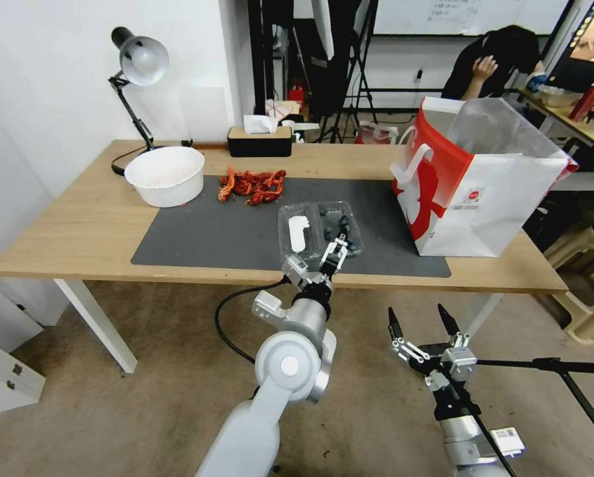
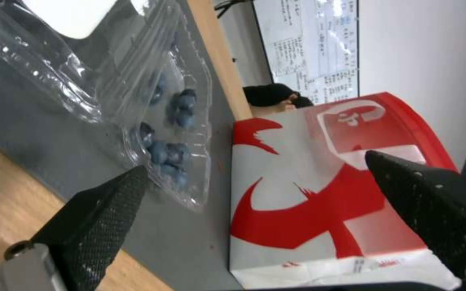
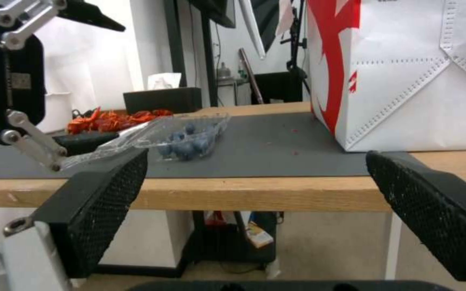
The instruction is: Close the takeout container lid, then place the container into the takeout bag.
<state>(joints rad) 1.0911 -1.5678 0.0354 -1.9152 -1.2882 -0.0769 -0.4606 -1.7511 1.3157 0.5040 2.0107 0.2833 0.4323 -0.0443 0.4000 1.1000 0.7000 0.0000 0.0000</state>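
Lid (image 1: 297, 228), lying flat just to the left of the wide-open, empty left claw (image 1: 334, 257), wants hooking underneath and folding over the berries (image 1: 340, 228).

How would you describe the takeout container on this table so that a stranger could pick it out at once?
Start at the grey mat on the wooden table; near its front edge, left of the red-and-white takeout bag, lies the takeout container. It is a small clear clamshell lying open, blueberries in one half, a white sticker on the lid. The white bowl is opaque, round and bigger.
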